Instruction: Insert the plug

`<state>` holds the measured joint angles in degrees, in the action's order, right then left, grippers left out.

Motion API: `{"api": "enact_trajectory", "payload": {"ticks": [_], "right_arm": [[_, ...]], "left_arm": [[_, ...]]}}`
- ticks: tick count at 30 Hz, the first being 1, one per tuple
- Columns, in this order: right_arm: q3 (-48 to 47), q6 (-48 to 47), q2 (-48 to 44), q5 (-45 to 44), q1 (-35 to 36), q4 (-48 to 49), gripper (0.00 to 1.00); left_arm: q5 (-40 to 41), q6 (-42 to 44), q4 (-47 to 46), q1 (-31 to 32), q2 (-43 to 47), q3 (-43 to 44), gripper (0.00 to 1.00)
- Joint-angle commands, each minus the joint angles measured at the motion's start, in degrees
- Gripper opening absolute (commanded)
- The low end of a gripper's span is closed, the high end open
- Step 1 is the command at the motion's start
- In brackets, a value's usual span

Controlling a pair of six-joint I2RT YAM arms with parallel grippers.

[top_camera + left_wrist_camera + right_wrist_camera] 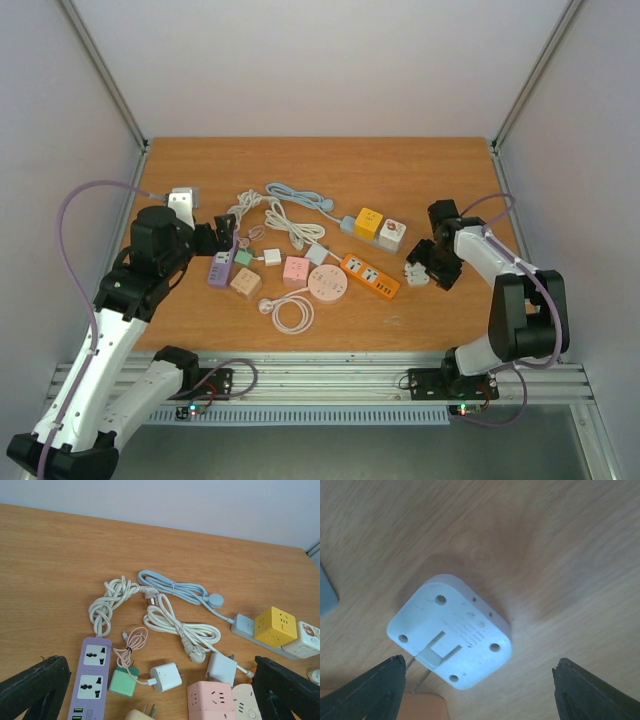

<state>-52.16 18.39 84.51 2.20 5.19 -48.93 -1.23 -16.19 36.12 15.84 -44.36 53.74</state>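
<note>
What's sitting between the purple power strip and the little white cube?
A small green adapter. The left wrist view shows it right between the purple power strip and the white cube.

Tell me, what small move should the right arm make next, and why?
Probably lower the right arm's fingers a little and close them on the white plug. The plug lies on the table between the wide-open fingers and is not yet gripped, so it cannot be carried to a socket.

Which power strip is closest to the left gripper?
The purple strip, right by the left gripper; the orange strip and grey strip lie farther right.
</note>
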Motion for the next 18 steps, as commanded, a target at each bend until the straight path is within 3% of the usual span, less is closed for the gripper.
{"api": "enact_trajectory", "payload": {"ticks": [1,12,18], "right_arm": [[0.7,1.4,2.6,5.5,-0.4,5.8,0.82],[0.9,2.7,7.6,4.9,0.1,6.1,0.81],[-2.2,4.8,10.0,-1.7,3.7,2.6,0.86]], "left_arm": [[-1.0,-0.3,-3.3,0.1,-0.6,-0.6,0.99],[-1.1,-0.3,-3.4,0.1,-1.2,-0.6,1.00],[-0.9,-0.2,-3.3,0.1,-1.2,-0.6,0.99]]}}
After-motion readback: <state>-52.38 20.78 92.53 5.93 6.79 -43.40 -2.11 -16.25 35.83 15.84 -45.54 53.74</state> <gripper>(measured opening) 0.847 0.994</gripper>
